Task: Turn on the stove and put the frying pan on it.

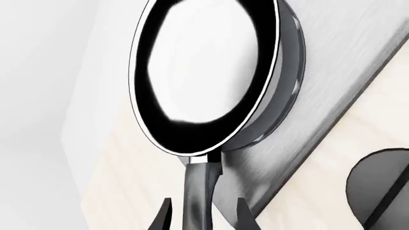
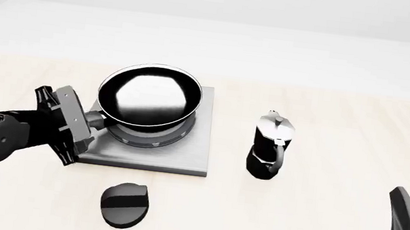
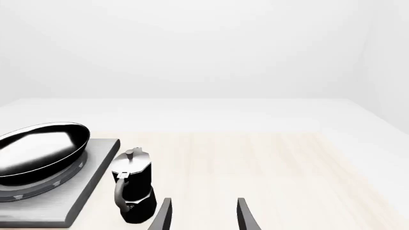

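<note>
The frying pan, glossy black with a thin silver rim, sits slightly tilted over the burner rings of the grey stove. Its handle runs back between the fingers of my left gripper, which stands open with a gap on each side. In the front view the left gripper is at the stove's left edge. The black oval knob lies in front of the stove, seen also as knob. My right gripper is open and holds nothing, low at the right. The right wrist view shows the pan on the stove.
A black-and-silver moka pot stands upright just right of the stove, also visible as moka pot. The pale wooden table ends at a white far edge.
</note>
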